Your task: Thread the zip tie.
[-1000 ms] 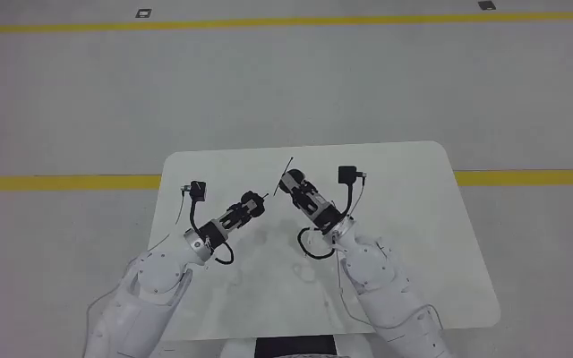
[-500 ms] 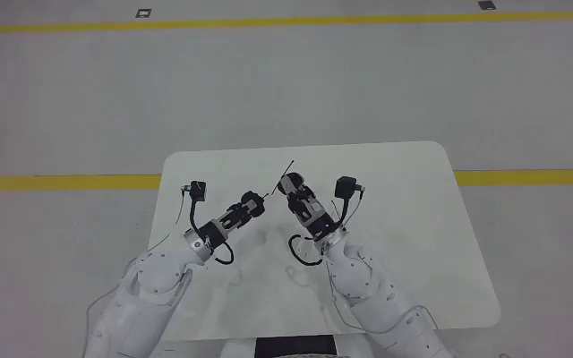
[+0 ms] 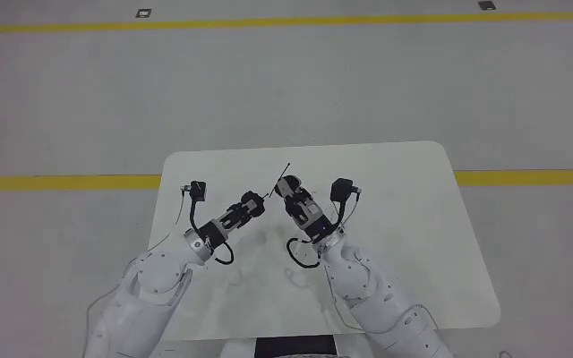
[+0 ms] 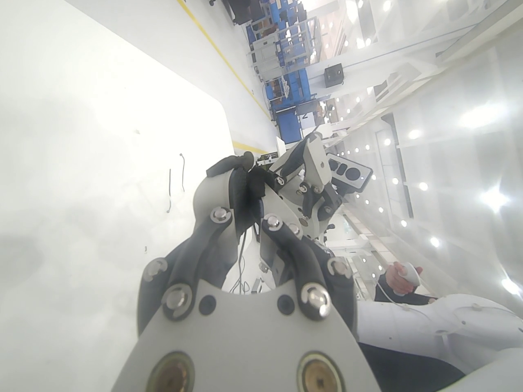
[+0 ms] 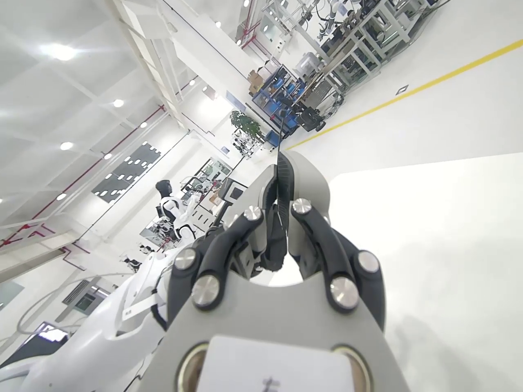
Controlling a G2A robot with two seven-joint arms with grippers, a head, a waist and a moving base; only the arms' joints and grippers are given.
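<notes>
Now the right gripper (image 5: 282,167) pinches the zip tie (image 5: 280,140) tight, its tail poking past the fingertips above the middle of the table (image 3: 403,179). The left gripper (image 4: 245,169) there looks closed too; on what, I cannot tell. Likely aligning the 2 ends. Next, steer the tail squarely into the head.

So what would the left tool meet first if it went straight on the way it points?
Probably the right tool, shut on the zip tie just ahead; depth is unclear.

The white table (image 3: 412,179), rounded at its corners, looks bare, with no strands lying on its surface.
</notes>
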